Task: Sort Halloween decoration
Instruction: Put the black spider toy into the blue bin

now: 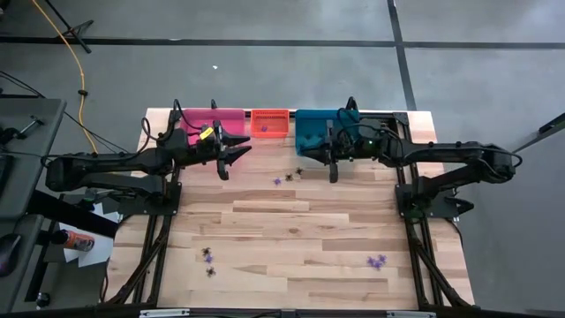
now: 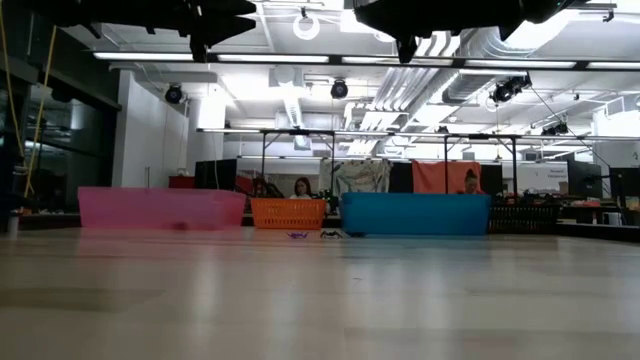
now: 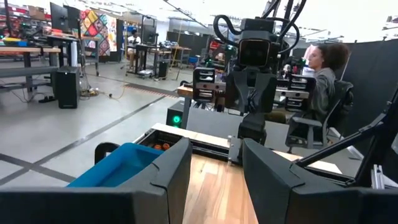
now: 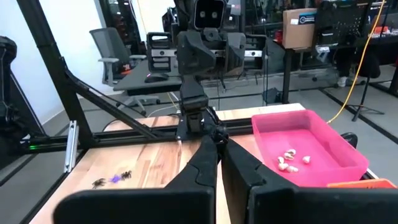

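Observation:
The Halloween decoration lies scattered on the wooden table: a purple trinket [image 1: 277, 181] and a black one [image 1: 298, 171] near the bins, two black ones [image 1: 208, 261] at the near left, and purple ones [image 1: 378, 261] at the near right. Pale whitish trinkets [image 4: 290, 161] lie in the pink bin [image 1: 212, 117]. My left gripper [image 1: 243, 148] is open and empty, held high in front of the pink bin. My right gripper [image 1: 311, 157] is shut on a black trinket, held high in front of the blue bin [image 1: 316, 132]. The two grippers face each other.
The pink bin, an orange bin [image 1: 270, 122], the blue bin and a black bin [image 1: 388, 124] stand in a row along the table's far edge. The middle and near part of the table [image 1: 300, 230] holds only the trinkets. People sit in the room beyond [image 3: 323, 68].

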You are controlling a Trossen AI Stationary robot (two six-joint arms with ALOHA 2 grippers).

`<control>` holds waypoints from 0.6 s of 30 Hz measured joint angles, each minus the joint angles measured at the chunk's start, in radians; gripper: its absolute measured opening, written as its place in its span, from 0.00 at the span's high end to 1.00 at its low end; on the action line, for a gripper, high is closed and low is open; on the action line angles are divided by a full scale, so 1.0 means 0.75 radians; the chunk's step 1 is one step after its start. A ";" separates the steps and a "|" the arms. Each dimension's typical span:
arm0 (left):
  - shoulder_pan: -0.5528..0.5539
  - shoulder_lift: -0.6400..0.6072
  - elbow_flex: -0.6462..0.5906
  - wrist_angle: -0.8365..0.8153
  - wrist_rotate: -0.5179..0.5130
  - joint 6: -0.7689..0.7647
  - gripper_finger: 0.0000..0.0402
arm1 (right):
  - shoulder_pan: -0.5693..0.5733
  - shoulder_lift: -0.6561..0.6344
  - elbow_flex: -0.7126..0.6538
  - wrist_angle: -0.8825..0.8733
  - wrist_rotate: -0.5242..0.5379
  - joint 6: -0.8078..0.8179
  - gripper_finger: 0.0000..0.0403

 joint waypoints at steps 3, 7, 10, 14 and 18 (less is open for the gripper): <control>0.000 0.000 0.000 0.000 -0.002 0.000 0.68 | 0.000 0.000 0.000 -0.007 0.016 0.006 1.00; 0.000 0.000 0.000 0.000 -0.014 -0.077 0.68 | 0.000 0.018 0.000 -0.016 0.135 0.102 1.00; 0.000 0.000 0.000 -0.007 -0.039 -0.197 0.72 | -0.011 0.070 0.038 -0.050 0.286 0.149 1.00; 0.000 0.000 0.000 -0.042 -0.035 -0.198 0.91 | -0.070 0.175 0.200 -0.284 0.485 0.151 1.00; -0.001 0.000 0.000 -0.125 -0.032 -0.226 0.97 | -0.204 0.347 0.480 -0.781 0.589 0.213 1.00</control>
